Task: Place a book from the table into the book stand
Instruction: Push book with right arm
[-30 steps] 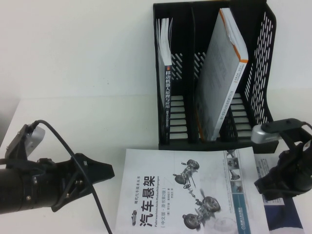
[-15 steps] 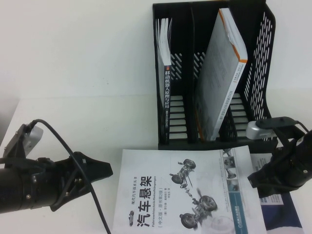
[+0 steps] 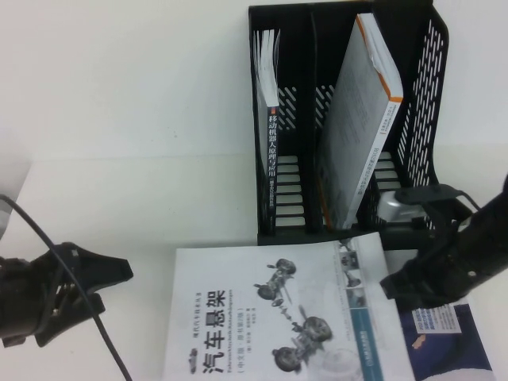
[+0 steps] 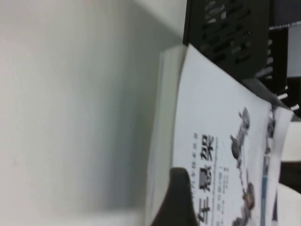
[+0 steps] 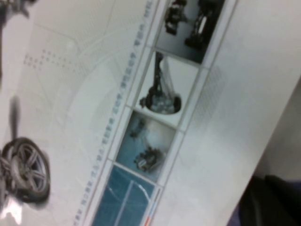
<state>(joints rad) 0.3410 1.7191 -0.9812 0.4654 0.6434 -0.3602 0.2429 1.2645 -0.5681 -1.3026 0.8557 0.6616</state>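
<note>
The book (image 3: 286, 313) lay on top of a dark-blue book at lower centre of the frame, just below the book stand (image 3: 425, 119), its long axis running left-right. My left gripper (image 3: 107, 274), jaws spread wide and empty, sat just left of it; my right gripper (image 3: 397, 284), closed and empty, pressed at its right edge.

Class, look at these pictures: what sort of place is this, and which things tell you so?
Probably a desk-style test bench: a plain white table, a black book stand holding books, and two robot arms beside a car-suspension book.
</note>
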